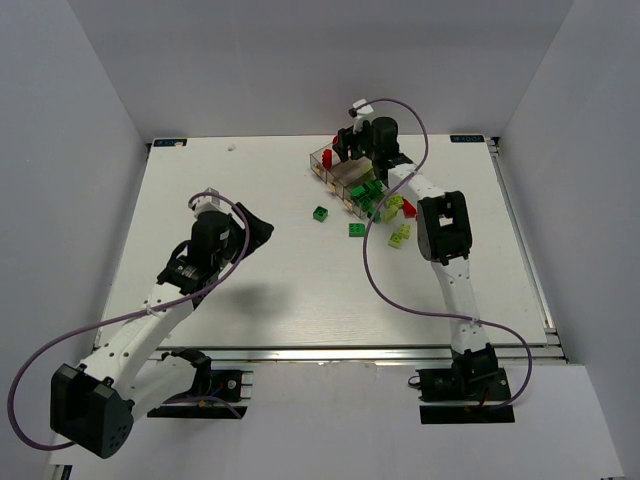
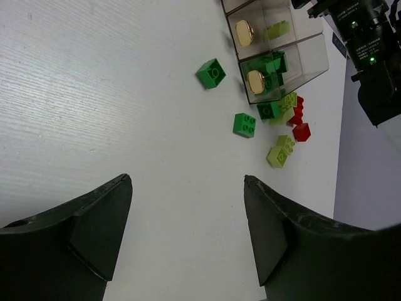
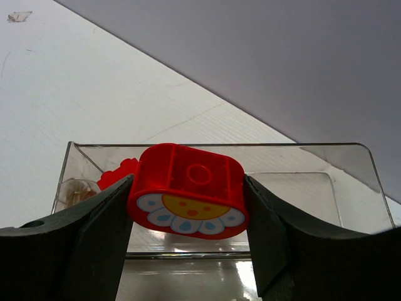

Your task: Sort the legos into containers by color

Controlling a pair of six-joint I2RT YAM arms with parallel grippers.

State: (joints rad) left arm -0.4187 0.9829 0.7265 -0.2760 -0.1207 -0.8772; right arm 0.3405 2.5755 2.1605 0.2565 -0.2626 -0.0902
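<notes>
Table (image 1: 250,290): 3 containers (image 2: 310,63), ~3 loose green legos (image 2: 212,73); fingers (image 3: 94,238): 1 red lego (image 3: 188,182).

tray (image 1: 322,162): near table's far edge, right of middle | stored bricks (image 1: 365,192): in its compartments | brick pile (image 1: 399,230): on table, just before tray's near-right end | left lone brick (image 1: 320,213), right lone brick (image 1: 357,229): left of pile, apart | held brick (image 3: 188,179): between right gripper (image 3: 188,191) fingers, above tray

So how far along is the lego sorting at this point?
Partway. Done: dark green bricks sit in one tray compartment, a lime brick in the next. In hand: the right jaws grip a red flower-printed brick over the end compartment. Remaining: two loose dark green bricks, plus lime bricks and red bricks by the tray. The left jaws are open, empty.
</notes>
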